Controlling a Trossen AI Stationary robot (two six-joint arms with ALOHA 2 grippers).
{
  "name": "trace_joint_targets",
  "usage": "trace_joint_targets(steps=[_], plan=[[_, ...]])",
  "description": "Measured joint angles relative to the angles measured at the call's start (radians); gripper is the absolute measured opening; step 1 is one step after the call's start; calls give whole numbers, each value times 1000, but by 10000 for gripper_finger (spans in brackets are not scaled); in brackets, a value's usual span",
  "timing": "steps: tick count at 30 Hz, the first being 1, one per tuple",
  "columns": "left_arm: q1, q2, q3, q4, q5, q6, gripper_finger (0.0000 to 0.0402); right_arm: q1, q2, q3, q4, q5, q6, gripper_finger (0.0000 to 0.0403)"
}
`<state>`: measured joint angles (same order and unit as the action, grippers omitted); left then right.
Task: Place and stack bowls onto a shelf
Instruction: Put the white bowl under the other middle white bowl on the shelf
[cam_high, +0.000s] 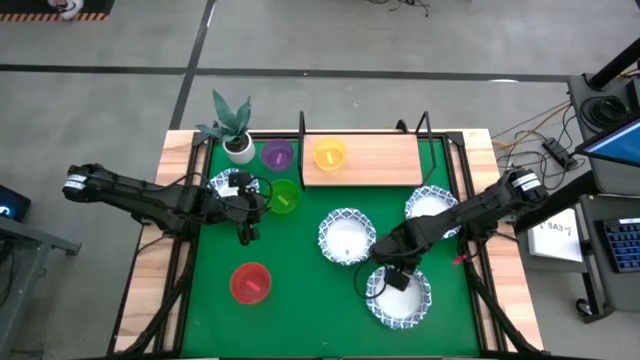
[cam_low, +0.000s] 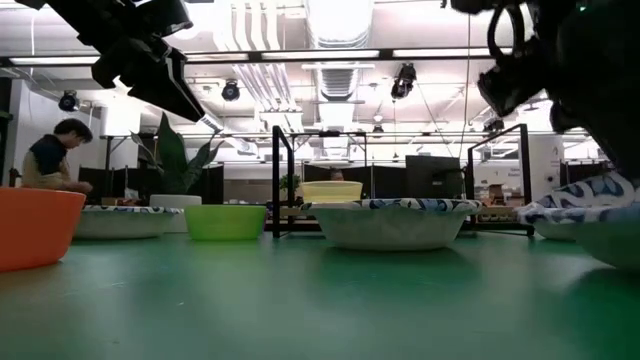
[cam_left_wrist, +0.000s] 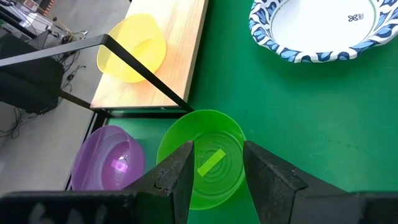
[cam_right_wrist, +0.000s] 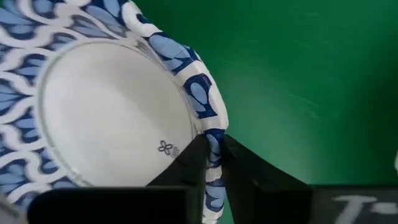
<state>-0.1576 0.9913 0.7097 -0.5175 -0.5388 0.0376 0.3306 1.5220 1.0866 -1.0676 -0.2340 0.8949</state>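
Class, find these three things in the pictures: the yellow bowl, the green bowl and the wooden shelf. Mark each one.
yellow bowl (cam_high: 329, 154): high view, on the inside of the bowl.
green bowl (cam_left_wrist: 208, 149): left wrist view, on its ridged inside, above the sticker.
wooden shelf (cam_high: 385, 160): high view, on the bare board right of the yellow bowl.

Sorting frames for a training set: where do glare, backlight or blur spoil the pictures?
Low view: bright ceiling lights backlight both arms into dark shapes; the near red bowl is soft. High view: even light, mild glare on the floor. Right wrist view: the patterned bowl rim is slightly blurred. Left wrist view: green bowl sharp.
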Motion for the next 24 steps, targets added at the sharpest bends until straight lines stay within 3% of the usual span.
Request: trace_joint_targets(steps=[8,14,24], plan=[[0,0,0,1,0,0,120,-38,-12,32,-106,3,3,113],[0,0,0,4,0,0,120,-163,-23,153,-60,184,-27,152],[0,0,0,0,0,1,120,-378,28,151,271,243,-509,177]])
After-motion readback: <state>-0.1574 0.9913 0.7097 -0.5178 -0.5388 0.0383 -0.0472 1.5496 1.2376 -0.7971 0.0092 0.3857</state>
